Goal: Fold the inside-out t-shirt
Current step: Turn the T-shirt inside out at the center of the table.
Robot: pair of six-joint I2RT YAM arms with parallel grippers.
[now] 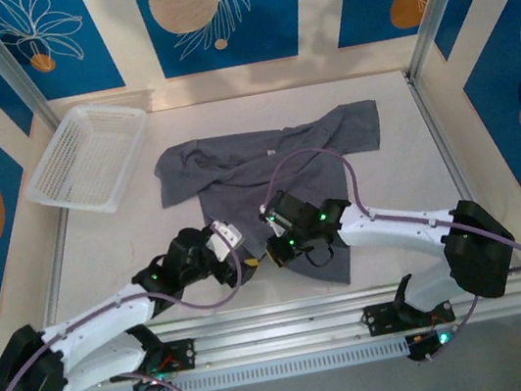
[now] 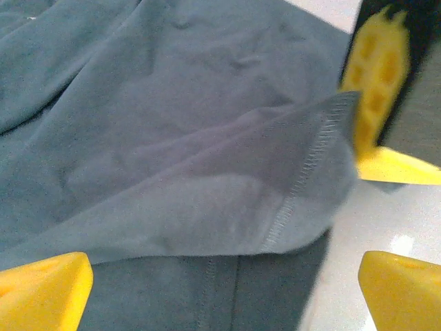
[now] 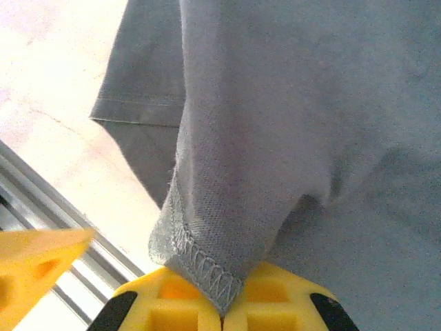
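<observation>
On the inside-out t-shirt (image 3: pixel 310 124), pinched a mere sliver of hem (image 3: pixel 200 265) in the right gripper (image 3: pixel 222 303), with the left gripper (image 2: pixel 220 293) gaping, and risked slippage under tension.

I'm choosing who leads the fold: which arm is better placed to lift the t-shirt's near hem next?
Right. The right pincer is shut on the t-shirt at its stitched hem; the left pincer is open, gripping nothing, so it would likely need to close first.

L pincer (image 2: pixel 224 293) wide, R pincer (image 3: pixel 220 307) clamped
</observation>
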